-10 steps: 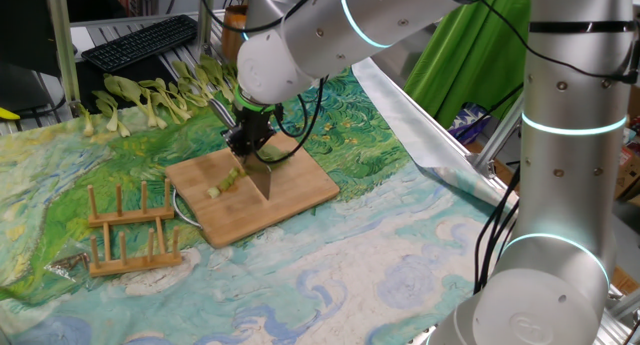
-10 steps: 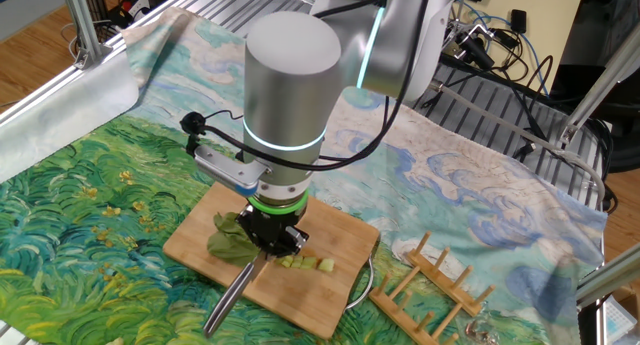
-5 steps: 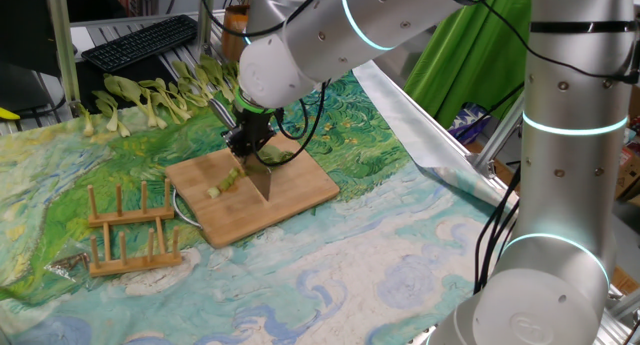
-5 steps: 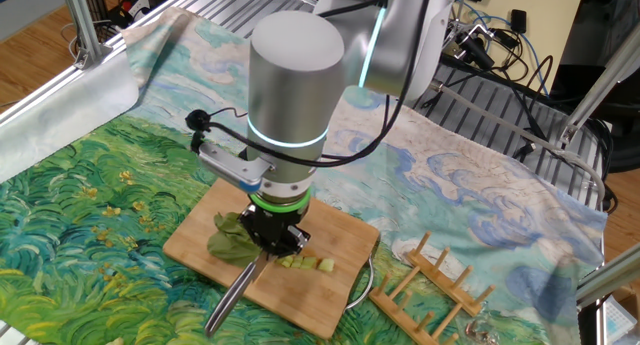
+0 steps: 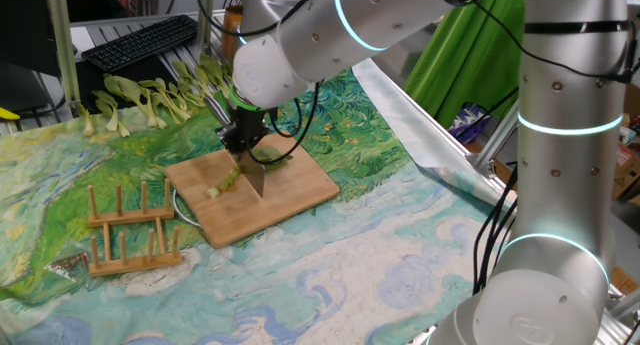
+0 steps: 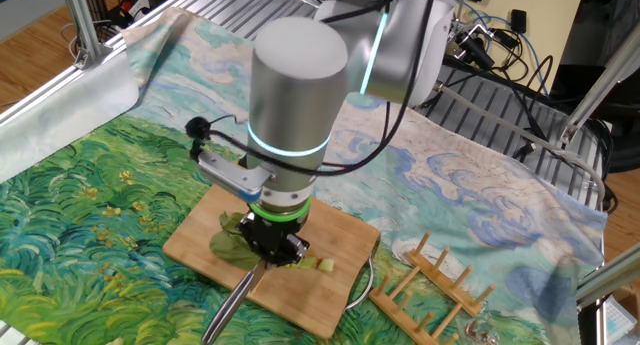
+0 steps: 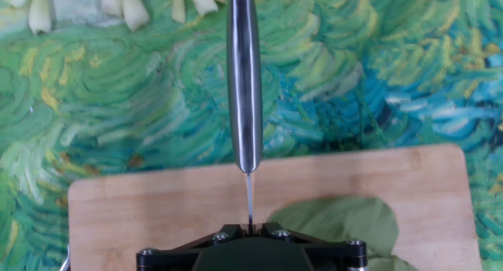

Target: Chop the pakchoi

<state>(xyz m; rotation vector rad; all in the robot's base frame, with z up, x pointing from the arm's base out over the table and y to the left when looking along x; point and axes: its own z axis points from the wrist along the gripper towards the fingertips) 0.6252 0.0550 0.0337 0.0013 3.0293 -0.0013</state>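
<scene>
The pakchoi lies on a wooden cutting board (image 5: pixel 300 190): short pale cut pieces (image 5: pixel 228 180) and a dark green leaf (image 5: pixel 277 156). My gripper (image 5: pixel 243 145) is shut on a knife (image 5: pixel 253 178), whose blade stands edge-down on the board right beside the cut pieces. From the other side, the gripper (image 6: pixel 272 245) stands over the board (image 6: pixel 190 247) with the leaf (image 6: pixel 230 247) on its left, cut pieces (image 6: pixel 318 265) on its right and the knife handle (image 6: pixel 232 303) sticking out. In the hand view the knife (image 7: pixel 244 82) runs straight out from the gripper (image 7: pixel 250 224), with the leaf (image 7: pixel 338 220) beside it.
Several whole uncut pakchoi (image 5: pixel 150 97) lie in a row at the back left, beyond the board. A wooden peg rack (image 5: pixel 125 230) stands close to the board's left end. A keyboard (image 5: pixel 140 40) sits behind the table. A painted cloth covers the table.
The gripper and knife have shifted slightly sideways along the board, toward the cut pieces. The pakchoi pieces and leaf lie where they were.
</scene>
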